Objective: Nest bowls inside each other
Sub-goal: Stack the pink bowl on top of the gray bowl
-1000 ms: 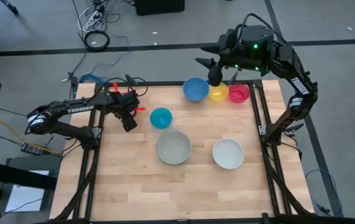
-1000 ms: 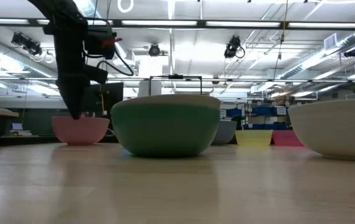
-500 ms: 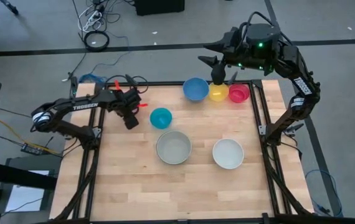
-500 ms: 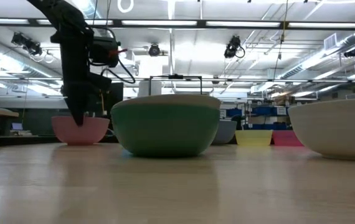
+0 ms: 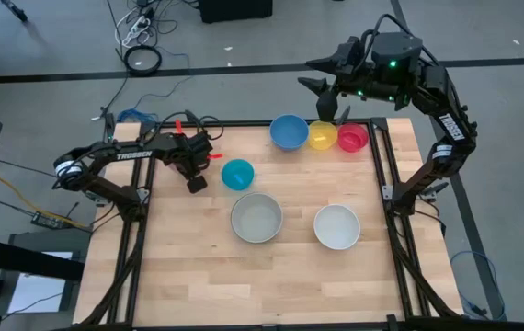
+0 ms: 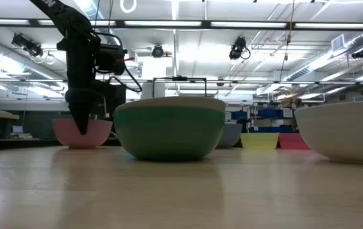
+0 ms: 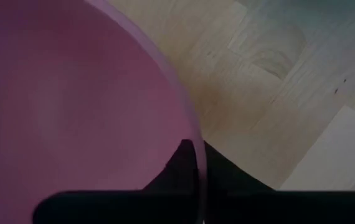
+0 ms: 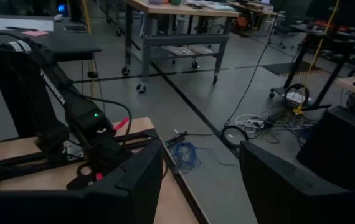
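A pink bowl (image 6: 83,132) stands on the table at the far left; my left arm hides it in the high view. My left gripper (image 5: 193,181) points down at it, shut on its rim. A cyan bowl (image 5: 237,174) stands just right of it. A blue bowl (image 5: 289,131), a yellow bowl (image 5: 323,136) and a red bowl (image 5: 352,138) line the far edge. A green bowl (image 5: 256,218) and a white bowl (image 5: 337,227) stand nearer. My right gripper (image 5: 310,74) hangs open high above the far edge. My left gripper pinches the pink bowl's rim (image 7: 196,146) between its two fingers, one finger inside the bowl and one outside. The fingers come from above, pointing down. The bowl sits upright with its base on the table.
Bare wooden table lies along the near edge in front of the green and white bowls. The table's dark frame rails (image 5: 386,198) run along both sides. Cables lie on the floor beyond the far edge.
My left gripper has sunk down onto the pink bowl and shifted a little toward the cyan bowl. The bowls have stayed where they were.
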`<state>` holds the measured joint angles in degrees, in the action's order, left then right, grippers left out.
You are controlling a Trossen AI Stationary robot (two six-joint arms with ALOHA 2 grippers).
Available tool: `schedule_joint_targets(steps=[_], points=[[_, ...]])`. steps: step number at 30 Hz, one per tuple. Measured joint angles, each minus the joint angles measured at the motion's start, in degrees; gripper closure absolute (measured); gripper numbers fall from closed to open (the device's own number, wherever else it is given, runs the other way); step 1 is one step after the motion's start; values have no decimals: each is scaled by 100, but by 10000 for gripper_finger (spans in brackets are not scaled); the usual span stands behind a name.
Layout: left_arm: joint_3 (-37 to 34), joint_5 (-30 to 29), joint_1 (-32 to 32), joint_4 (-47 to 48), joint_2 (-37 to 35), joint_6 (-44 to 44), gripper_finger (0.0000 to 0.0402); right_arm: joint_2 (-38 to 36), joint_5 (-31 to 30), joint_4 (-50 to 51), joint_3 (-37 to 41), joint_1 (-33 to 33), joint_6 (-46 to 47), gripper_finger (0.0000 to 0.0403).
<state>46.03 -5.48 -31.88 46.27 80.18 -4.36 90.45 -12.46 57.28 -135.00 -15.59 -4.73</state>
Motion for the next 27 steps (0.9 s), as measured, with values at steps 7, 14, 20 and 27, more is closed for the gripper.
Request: schedule_joint_targets(steps=[7,14,20,27], points=[[433,30,11,554,4,13,398,0,-46,5,0,-4,0,206],[1305,-30,352,1173,2,62,399,-2,-373,245,2,-46,-96,206],[2151,507,1044,1414,-1,272,399,-58,-588,431,7,-328,-184,206],[2842,1197,2110,1340,-4,663,399,-348,-575,415,7,-925,-243,206]])
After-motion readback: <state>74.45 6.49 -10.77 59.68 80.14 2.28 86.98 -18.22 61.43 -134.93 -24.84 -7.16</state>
